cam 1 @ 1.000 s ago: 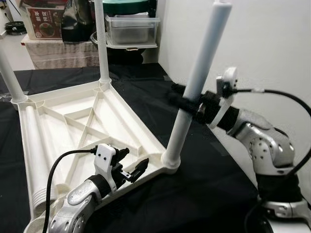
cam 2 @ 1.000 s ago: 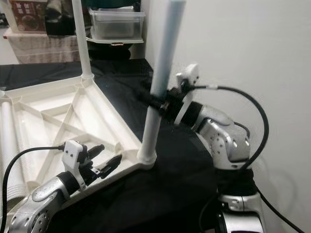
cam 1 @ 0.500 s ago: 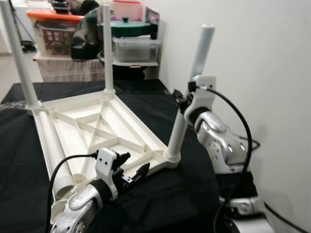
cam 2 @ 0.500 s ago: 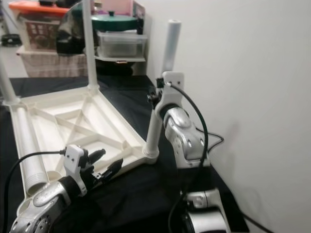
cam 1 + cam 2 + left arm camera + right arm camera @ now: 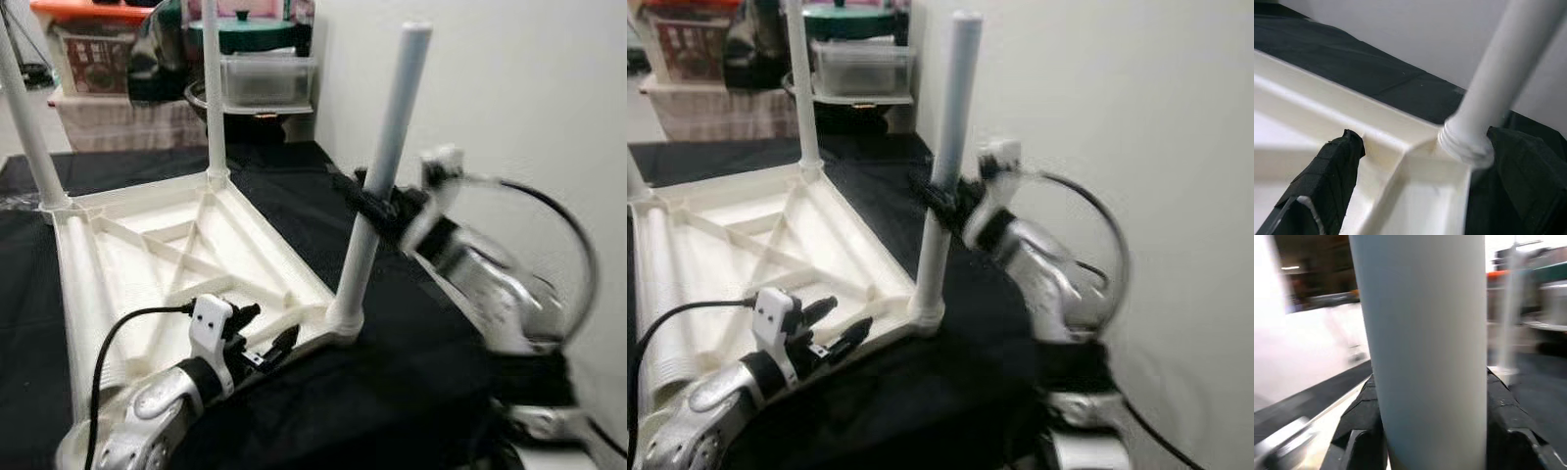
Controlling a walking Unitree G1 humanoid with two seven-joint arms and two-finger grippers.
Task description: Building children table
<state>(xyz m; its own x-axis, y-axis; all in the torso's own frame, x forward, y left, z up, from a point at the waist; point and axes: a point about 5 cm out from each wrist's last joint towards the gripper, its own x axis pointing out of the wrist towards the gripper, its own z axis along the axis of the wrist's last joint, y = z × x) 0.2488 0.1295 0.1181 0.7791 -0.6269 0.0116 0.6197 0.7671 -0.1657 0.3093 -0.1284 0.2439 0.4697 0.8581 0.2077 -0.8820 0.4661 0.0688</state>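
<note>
Left eye view gave us the white children's table [image 5: 167, 264] lying upside down on a black-covered tabletop [image 5: 411, 362], its far corners both within the frame. Three legs stood up from its corners; the nearest leg [image 5: 377, 176] rose from the corner socket by the wall. Our right gripper [image 5: 377, 208] reached in from the right, the arm bent at the elbow and badly motion-blurred, its jaws clamped around that leg at mid-height. Our left gripper [image 5: 265, 343] stretched forward low at the table's near edge, jaws parted; whether they touched the rim we could not tell. Behind, storage boxes [image 5: 265, 78] sat blurred.

Right eye view showed us the same layout, with the right arm again smeared.

Left wrist view showed us one black finger [image 5: 1327, 181] resting against the table's inner rib [image 5: 1386, 147], the other beyond the leg's socket [image 5: 1464, 144], jaws spread wide.

Right wrist view put the leg [image 5: 1425, 347] between both black fingers [image 5: 1364, 426], gripped tight; the background was blurred.
</note>
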